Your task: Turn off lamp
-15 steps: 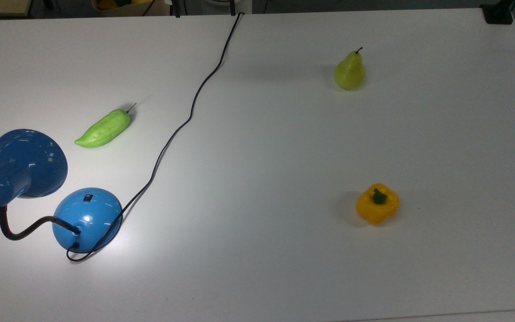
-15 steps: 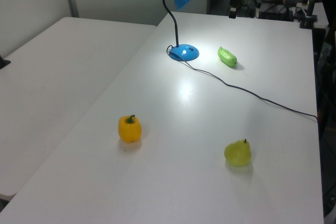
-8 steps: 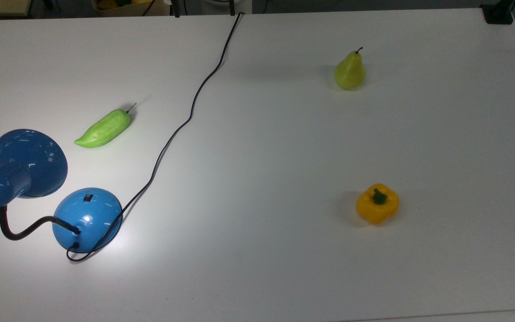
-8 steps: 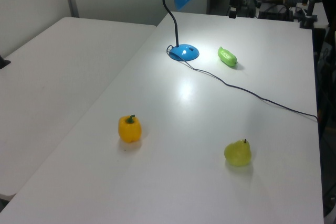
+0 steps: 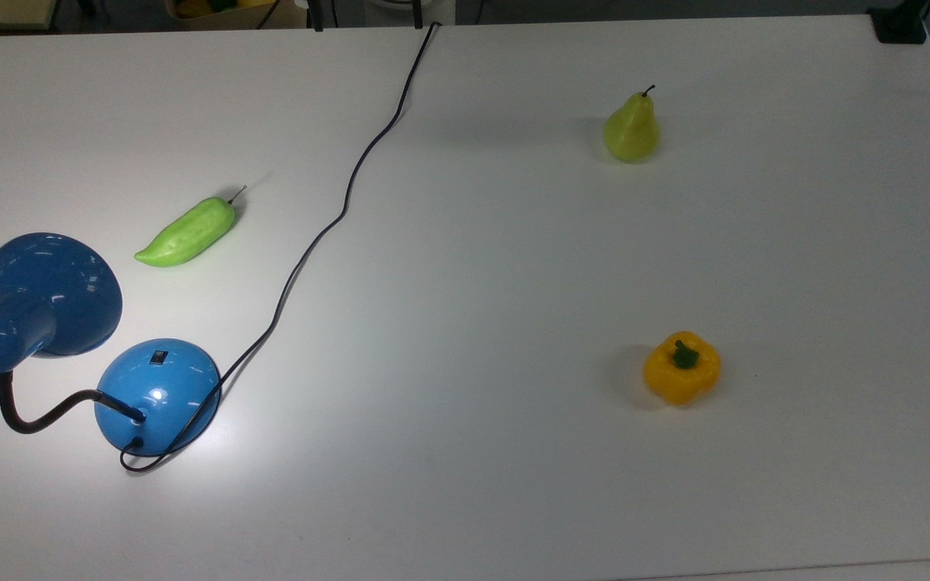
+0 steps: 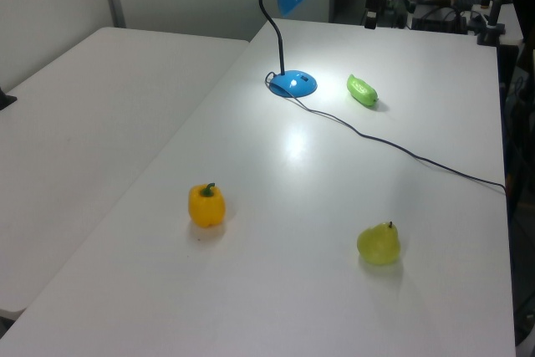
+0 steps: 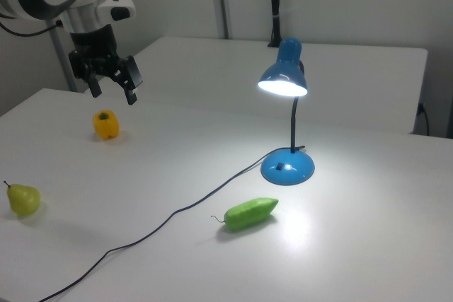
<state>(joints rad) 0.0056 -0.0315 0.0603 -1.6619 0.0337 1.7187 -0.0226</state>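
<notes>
Top view: the lamp [image 5: 157, 395] stands near the table's [image 5: 513, 282] left edge, its small black switch [image 5: 158, 357] on the domed base facing the green pepper [image 5: 187, 231]. The cord [image 5: 328, 230] trails away to the far edge. The glossy dome looks slippery and the base probably light, so the switch calls for a straight downward press, not a sideways shove; no grasp is needed.

Left view: the gooseneck [image 6: 271, 27] rises well above the base and would likely flex if bumped.

Right view: the shade [image 7: 284, 78] is lit. The gripper [image 7: 113, 84] hangs high near the top view's far edge, by the cord's end, well apart from the lamp, its 2 fingers spread and empty. The pear [image 7: 22, 198] sits near the right view's left edge.
</notes>
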